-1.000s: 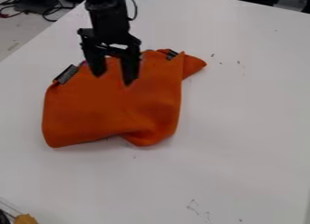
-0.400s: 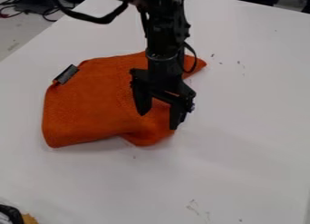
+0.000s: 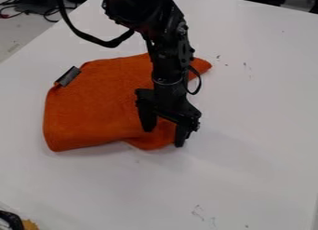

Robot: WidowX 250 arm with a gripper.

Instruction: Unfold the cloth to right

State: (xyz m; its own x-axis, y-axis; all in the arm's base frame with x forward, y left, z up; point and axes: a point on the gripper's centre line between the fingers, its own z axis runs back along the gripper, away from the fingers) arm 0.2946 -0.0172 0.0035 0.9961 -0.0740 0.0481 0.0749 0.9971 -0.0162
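At the lower right part of the orange cloth (image 3: pixel 93 108), which lies on the white desk (image 3: pixel 261 140), the fingers (image 3: pixel 147 118) stand wide apart, gripping nothing.

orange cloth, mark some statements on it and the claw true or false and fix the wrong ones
1. The claw is at the lower right part of the cloth, as the camera sees it. True.
2. The claw's two fingers are pressed together. False: they stand apart, with a gap between them.
3. A dark tag shows at the cloth's upper left edge. True.
4. The cloth lies on a dark brown surface. False: the table under it is white.
5. The cloth's lower edge runs perfectly straight. False: it bends and bulges downward near the claw.
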